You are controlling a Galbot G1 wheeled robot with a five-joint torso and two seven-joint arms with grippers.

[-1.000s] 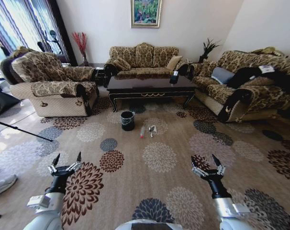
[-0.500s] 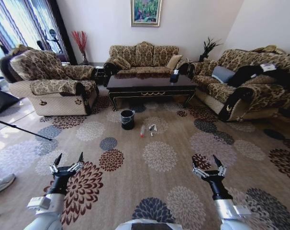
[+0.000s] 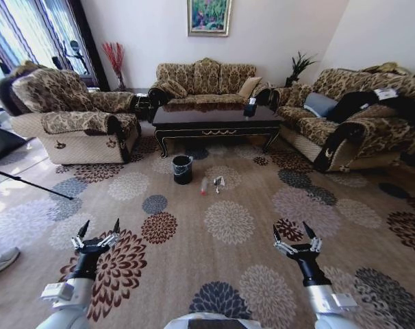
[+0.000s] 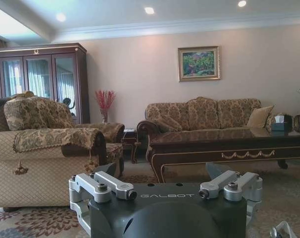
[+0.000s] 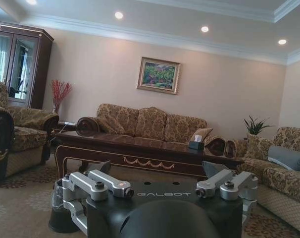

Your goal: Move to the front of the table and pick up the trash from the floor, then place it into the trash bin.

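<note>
The dark glossy table [image 3: 214, 123] stands far ahead in front of the middle sofa; it also shows in the wrist views as the table [image 4: 229, 145] and the table [image 5: 145, 151]. On the carpet before it stands the black trash bin [image 3: 182, 169], seen too as the bin [image 5: 60, 213]. Just to its right lies the trash: a clear bottle [image 3: 203, 187] and a crumpled white piece [image 3: 218, 183]. My left gripper [image 3: 99, 230] and right gripper [image 3: 291, 233] hover well above the carpet, both open and holding nothing, well short of the trash.
A patterned armchair [image 3: 70, 116] is at the left, a sofa [image 3: 206, 82] behind the table, and another sofa [image 3: 351, 123] with dark clothing at the right. A black tripod leg [image 3: 29, 185] lies across the floor at the left. A shoe [image 3: 1, 260] is near the left edge.
The whole head view has shifted slightly, with the furniture sliding a little up in the picture, so the camera has moved. Both grippers stay open in the same pose.
</note>
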